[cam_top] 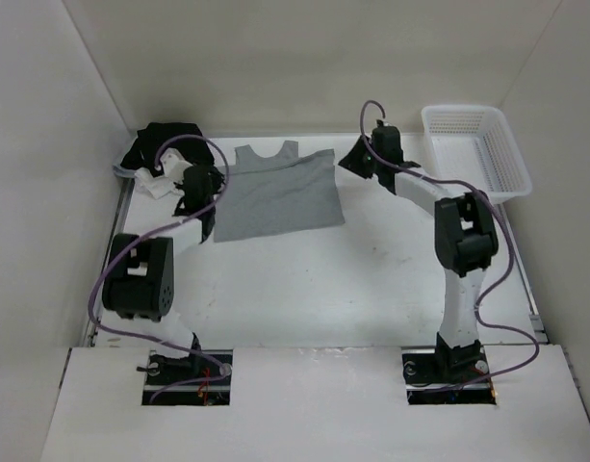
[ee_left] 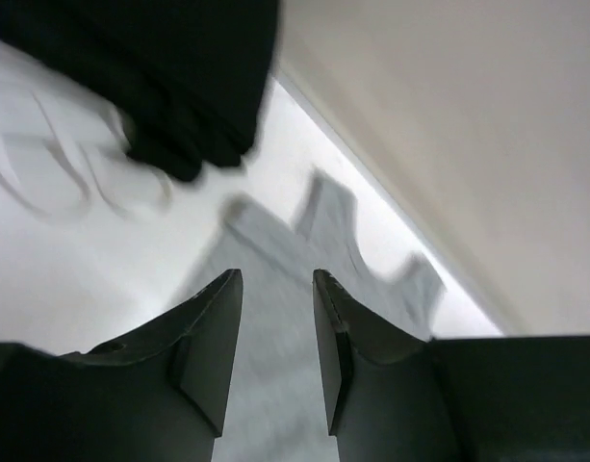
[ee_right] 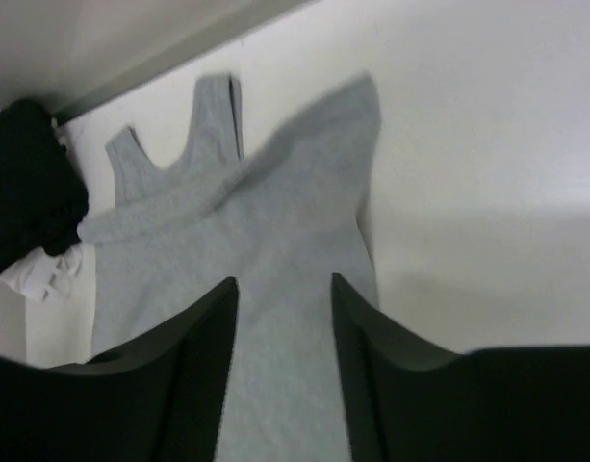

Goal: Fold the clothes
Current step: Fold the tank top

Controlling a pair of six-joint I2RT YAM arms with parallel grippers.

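Grey garment (cam_top: pixel 280 197) flat just beside the black-and-white pile (cam_top: pixel 165 144), left gripper (ee_left: pixel 277 277) at its pile-side edge and right gripper (ee_right: pixel 283 284) at the edge away from the pile, both parted and empty; best now to pinch matching corners and carry them over level.

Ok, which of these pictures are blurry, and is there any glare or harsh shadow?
Top view: sharp, evenly lit, only soft shadows. Left wrist view: smeared, the grey garment and black pile have blurred edges. Right wrist view: milder blur on the garment, faint shadow on the table beside it. No glare anywhere.
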